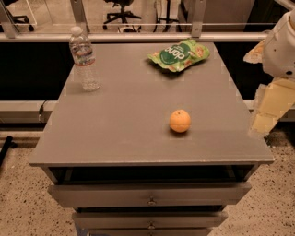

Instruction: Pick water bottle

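Nearest, at 6 o'clock: grey drawers (pixel 150 194) stacked under the counter (pixel 120 120), small round knobs at ctr, dark gap btwn the top slab & the first drawer. Speckled floor (pixel 18 193) on either side.

Counter top is plain grey, seen from the front & above. Clock dirs are taken from its ctr, 12 = far edge.

Orange (pixel 179 120) at approx 4 o'clock, sitting alone on the surface, well apart from the other items, closer to the 3 o'clock edge than to the 9 o'clock one.

Gripper (pixel 269 108) at 3 o'clock, just off the counter's side edge, not over the surface. Pale yellow blocky parts hang below the white arm (pixel 282 46), which enters at approx 2 o'clock by the frame edge. It's spread wide open; it touches no item. It's apart from the orange & across the whole counter from the water bottle.

Water bottle (pixel 84 60) at approx 10 o'clock, near the far corner, upright on the surface. White cap on, clear ribbed body, white label w/ red marks on the upper half. Stands by itself.

Snack bag (pixel 179 55) at approx 1 o'clock, near the far edge: green w/ white lettering, lying flat, a bit crumpled.

Beyond, at 12 o'clock: pale rail (pixel 138 37) along the back, then an office chair (pixel 120 11) base.
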Robot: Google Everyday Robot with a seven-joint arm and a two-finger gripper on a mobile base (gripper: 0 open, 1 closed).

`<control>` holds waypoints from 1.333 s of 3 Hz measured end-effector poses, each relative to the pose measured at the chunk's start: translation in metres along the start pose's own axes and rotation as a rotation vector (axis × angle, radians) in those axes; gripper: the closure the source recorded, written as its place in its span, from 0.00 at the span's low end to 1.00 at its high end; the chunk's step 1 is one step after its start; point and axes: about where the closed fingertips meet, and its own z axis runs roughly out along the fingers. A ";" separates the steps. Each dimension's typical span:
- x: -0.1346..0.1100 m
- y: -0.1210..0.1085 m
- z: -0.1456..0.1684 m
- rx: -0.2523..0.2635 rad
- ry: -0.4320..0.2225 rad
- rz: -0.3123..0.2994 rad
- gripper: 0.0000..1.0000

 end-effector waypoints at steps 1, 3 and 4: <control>-0.006 -0.002 0.003 0.001 -0.013 0.001 0.00; -0.100 -0.028 0.054 -0.007 -0.209 -0.034 0.00; -0.164 -0.040 0.085 -0.005 -0.350 -0.075 0.00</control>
